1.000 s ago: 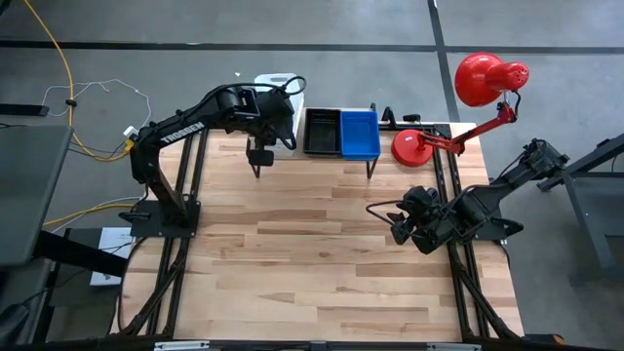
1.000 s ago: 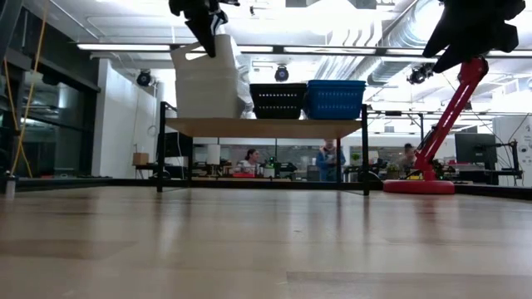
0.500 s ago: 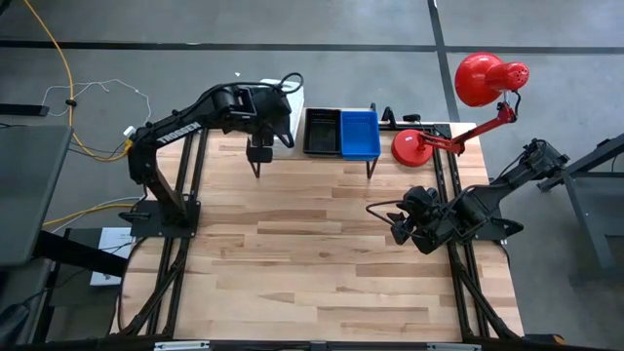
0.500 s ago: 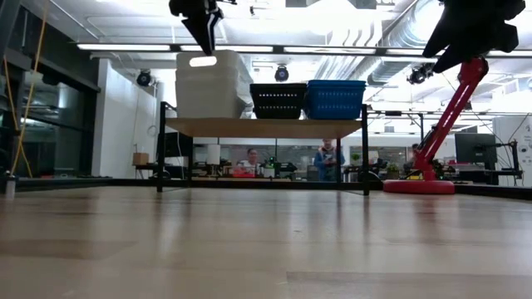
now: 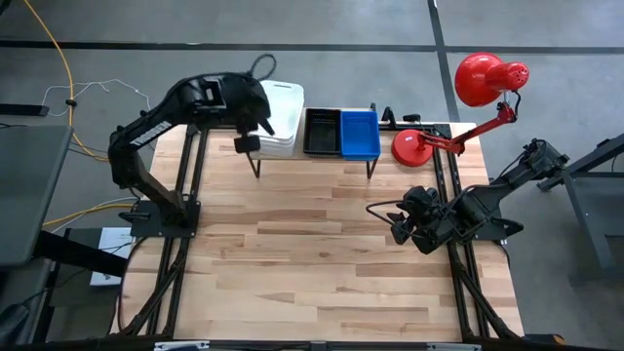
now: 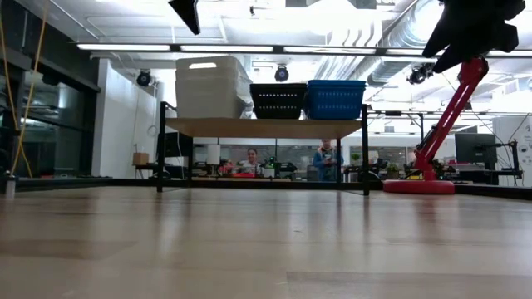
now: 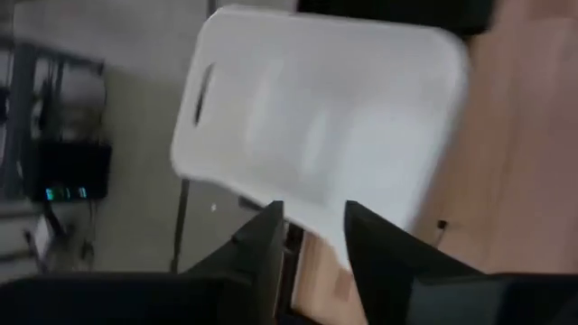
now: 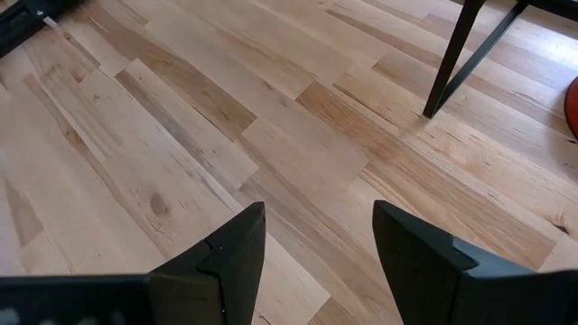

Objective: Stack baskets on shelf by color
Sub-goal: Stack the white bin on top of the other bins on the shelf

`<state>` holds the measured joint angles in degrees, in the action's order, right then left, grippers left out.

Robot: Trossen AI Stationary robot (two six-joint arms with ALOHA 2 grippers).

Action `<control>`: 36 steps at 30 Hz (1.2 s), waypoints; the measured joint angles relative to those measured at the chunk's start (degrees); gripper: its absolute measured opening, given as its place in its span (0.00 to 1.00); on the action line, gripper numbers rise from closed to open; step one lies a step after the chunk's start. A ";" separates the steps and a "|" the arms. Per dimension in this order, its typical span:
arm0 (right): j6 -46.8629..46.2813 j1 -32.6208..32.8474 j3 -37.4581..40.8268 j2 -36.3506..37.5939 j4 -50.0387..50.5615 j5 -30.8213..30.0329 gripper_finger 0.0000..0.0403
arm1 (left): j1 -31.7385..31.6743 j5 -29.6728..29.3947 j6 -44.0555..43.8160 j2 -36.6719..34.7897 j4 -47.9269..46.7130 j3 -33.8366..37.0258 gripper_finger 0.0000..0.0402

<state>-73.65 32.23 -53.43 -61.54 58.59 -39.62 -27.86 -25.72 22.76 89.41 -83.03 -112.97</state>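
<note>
Behind the wooden table I see an open workroom with people seated far off. On my shelf at the table's far edge, the white baskets sit stacked at the left end, the black baskets touch the blue baskets beside them. My left gripper hangs above and just off the near-left side of the white stack, apart from it; its fingers stand parted with nothing between them. In its wrist view the white stack lies just beyond the fingertips. My right gripper waits low over the table's right side, well apart from the shelf, fingers partly open and empty. 1 red lamp stands right of the shelf
</note>
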 joint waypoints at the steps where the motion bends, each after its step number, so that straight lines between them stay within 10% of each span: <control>1: 0.00 0.00 0.00 -0.01 0.00 0.00 0.48 | -1.10 -0.02 -0.97 -0.15 0.04 0.00 0.24; 6: -0.02 0.00 0.00 -0.02 -0.22 -0.02 0.48 | -9.41 7.76 -5.87 -0.37 1.04 2.15 0.03; 14: -0.02 0.00 0.00 0.00 -0.85 0.21 0.48 | -21.20 21.71 -10.29 -0.22 6.30 15.56 0.00; 36: 0.15 0.00 0.00 -0.01 -0.85 0.13 0.48 | -20.97 33.83 -17.22 -6.82 6.89 19.12 0.00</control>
<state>-73.49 32.23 -53.43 -61.55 57.74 -39.48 -48.83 8.12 5.54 82.58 -76.14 -93.84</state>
